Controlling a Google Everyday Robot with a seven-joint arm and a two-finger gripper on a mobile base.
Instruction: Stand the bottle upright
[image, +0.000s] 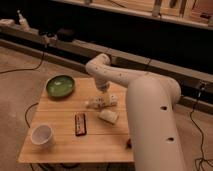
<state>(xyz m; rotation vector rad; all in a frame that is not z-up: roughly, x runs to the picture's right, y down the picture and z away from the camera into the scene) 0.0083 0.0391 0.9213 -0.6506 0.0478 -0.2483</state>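
The bottle (98, 103) is small, whitish and translucent. It lies on its side near the middle of the wooden table (60, 145), its length running left to right. My gripper (104, 95) hangs from the white arm (150, 115) and points down. It sits directly over the bottle's middle, at or just above it. The arm comes in from the right and hides the table's right side.
A green bowl (60, 85) sits at the table's back left. A white round cup (42, 134) stands at the front left. A dark candy bar (80, 124) lies in front of the bottle. A pale flat block (108, 116) lies to the bottle's front right.
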